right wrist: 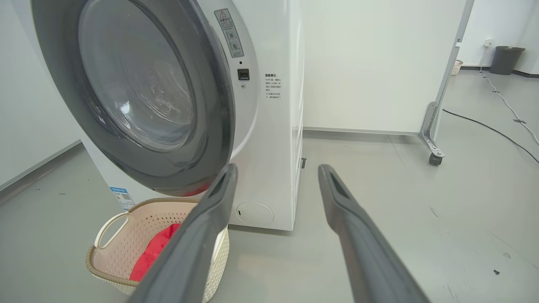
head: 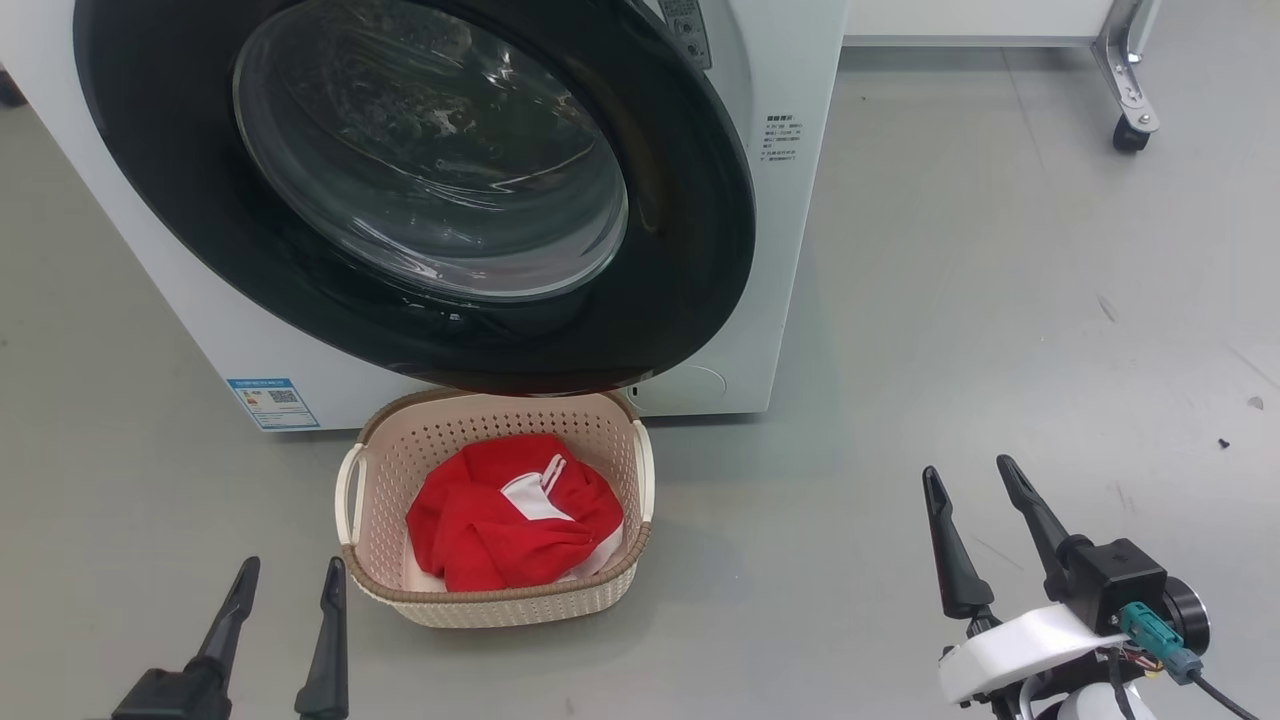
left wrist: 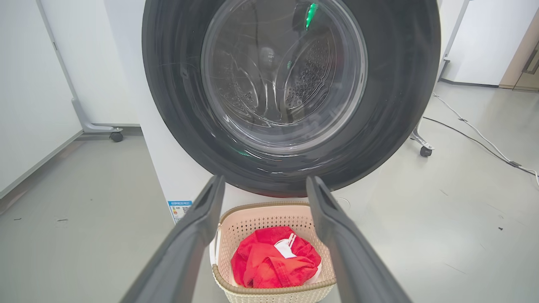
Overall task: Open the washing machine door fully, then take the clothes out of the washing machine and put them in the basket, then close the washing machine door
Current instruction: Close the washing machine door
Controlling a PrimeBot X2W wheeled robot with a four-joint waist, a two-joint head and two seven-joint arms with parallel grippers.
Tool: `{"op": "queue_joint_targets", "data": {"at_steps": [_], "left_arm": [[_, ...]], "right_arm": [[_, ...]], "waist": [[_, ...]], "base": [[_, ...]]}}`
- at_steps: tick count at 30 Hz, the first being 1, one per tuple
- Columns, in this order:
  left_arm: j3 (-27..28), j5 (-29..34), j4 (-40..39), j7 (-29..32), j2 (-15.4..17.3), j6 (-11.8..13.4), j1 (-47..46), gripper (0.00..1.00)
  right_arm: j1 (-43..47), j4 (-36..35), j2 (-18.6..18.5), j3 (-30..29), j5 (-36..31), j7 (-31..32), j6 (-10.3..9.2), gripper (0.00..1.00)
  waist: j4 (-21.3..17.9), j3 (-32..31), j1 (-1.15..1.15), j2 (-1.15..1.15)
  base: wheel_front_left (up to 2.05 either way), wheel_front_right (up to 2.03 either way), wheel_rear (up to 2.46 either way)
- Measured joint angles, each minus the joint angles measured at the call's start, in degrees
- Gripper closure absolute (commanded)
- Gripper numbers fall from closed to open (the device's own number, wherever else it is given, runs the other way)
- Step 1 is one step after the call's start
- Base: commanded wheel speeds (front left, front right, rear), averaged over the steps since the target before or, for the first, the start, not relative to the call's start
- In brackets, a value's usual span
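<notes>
Just ahead of my left gripper (head: 293, 565), a little to its right side, I see the basket (head: 470, 432) on the grey floor (head: 1000, 300), and the red clothes (head: 500, 530) lie inside it. The fingers of this gripper stand apart and hold nothing. My right gripper (head: 967, 468) is well apart from the basket, also spread and empty. Beyond the basket, the washing machine door (head: 690, 230) hangs over its back rim; in the right wrist view it seems slightly ajar from the washing machine (head: 795, 250)
</notes>
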Motion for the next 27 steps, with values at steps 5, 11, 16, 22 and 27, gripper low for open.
{"op": "queue_joint_targets", "data": {"at_steps": [5, 11, 16, 22, 27], "left_arm": [[-0.2, 0.5, 0.7, -0.2, -0.1, 0.0, 0.0, 0.00], [-0.4, 0.7, 1.1, -0.5, -0.3, 0.5, -0.1, 0.00], [-0.5, 1.0, 1.4, -0.7, -0.3, 0.7, -0.2, 0.00], [-0.6, 1.0, 1.9, -1.0, -0.3, 1.0, -0.7, 0.00], [-0.8, 1.2, 2.2, -1.3, -0.3, 1.0, -0.7, 0.00]], "right_arm": [[0.0, 0.0, 0.0, 0.0, 0.0, 0.0, 0.00, 0.00], [0.0, 0.0, 0.1, 0.0, 0.0, 0.0, 0.00, 0.00], [0.0, 0.0, 0.2, 0.1, 0.0, 0.0, 0.00, 0.00], [0.0, 0.0, 0.4, 0.3, 0.0, 0.0, 0.00, 0.00], [0.0, 0.0, 0.4, 0.3, 0.0, 0.0, 0.00, 0.45]], "waist": [[-0.1, 0.0, 0.00, 0.00], [-0.2, 0.1, 0.00, 0.00], [-0.2, 0.3, 0.00, 0.00], [-0.2, 0.4, 0.00, 0.00], [-0.2, 0.4, 0.00, 0.00]], "base": [[0.00, 0.00, 0.00], [0.00, 0.00, 0.00], [0.00, 0.00, 0.00], [0.00, 0.00, 0.00], [0.00, 0.00, 0.00]]}}
